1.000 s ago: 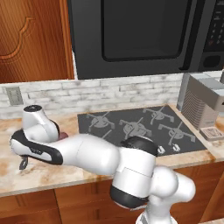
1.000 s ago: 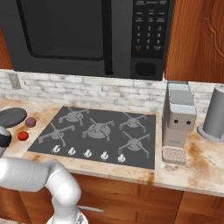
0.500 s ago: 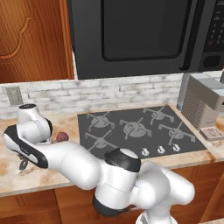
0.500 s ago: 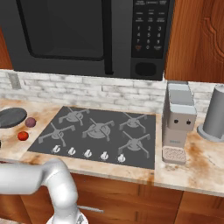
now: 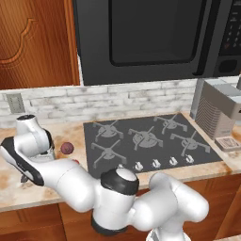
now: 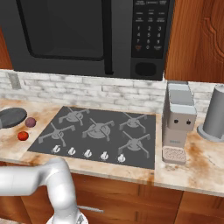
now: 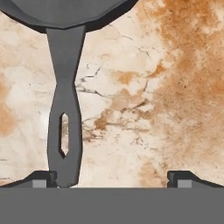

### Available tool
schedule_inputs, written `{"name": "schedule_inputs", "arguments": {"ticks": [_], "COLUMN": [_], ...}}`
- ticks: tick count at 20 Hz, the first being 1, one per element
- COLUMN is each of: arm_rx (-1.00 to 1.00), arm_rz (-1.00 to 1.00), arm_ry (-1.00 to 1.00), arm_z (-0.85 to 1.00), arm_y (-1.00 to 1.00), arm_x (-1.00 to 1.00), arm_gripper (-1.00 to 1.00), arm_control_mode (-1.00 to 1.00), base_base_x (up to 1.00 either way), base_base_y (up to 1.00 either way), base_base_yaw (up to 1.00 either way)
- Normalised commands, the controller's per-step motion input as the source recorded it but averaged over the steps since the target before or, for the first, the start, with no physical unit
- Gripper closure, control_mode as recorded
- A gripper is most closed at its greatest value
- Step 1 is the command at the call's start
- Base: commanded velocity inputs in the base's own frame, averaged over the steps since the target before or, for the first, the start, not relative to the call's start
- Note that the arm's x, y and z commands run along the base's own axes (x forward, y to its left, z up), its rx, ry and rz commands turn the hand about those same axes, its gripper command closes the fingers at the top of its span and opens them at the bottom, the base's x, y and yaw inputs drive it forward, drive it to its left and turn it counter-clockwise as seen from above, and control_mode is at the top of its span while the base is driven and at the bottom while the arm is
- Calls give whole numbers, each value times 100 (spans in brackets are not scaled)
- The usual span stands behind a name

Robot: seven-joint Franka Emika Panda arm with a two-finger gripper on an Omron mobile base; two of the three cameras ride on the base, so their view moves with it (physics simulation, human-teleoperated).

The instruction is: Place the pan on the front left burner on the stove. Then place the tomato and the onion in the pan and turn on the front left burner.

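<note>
Countertop (image 7: 166,87); pan (image 7: 65,13) handle toward fingers (image 7: 41,180).

One pan (image 6: 9,117) sits at the left edge of the right base view. One onion (image 6: 30,122) and one tomato (image 6: 22,136) lie just right of it on the tabletop (image 6: 197,162). One stove (image 6: 144,144) carries five burner grates, the front left burner (image 6: 53,132) among them, and five knobs along its lower edge. One microwave (image 6: 87,35) fills the top. One coffee machine (image 6: 177,122) and one grey canister (image 6: 215,113) stand at right.
</note>
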Motion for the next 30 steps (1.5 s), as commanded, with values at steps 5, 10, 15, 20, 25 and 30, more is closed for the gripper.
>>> {"name": "schedule_inputs", "arguments": {"ticks": [5,10,15,20,25,30], "arm_rx": [0,0,0,0,0,0], "arm_rz": [2,2,1,0,0,0], "arm_ry": [-6,-4,0,-1,-5,-2], "arm_z": [-12,-10,-15,-11,-8,-9], "arm_y": [6,3,6,5,13,14], "arm_x": [14,13,14,11,12,13], "arm_gripper": [-100,-100,-100,-100,-100,-100], "arm_control_mode": [-100,-100,-100,-100,-100,-100], "base_base_x": [0,0,0,0,0,0], "base_base_y": [0,0,0,0,0,0], "base_base_yaw": [0,0,0,0,0,0]}}
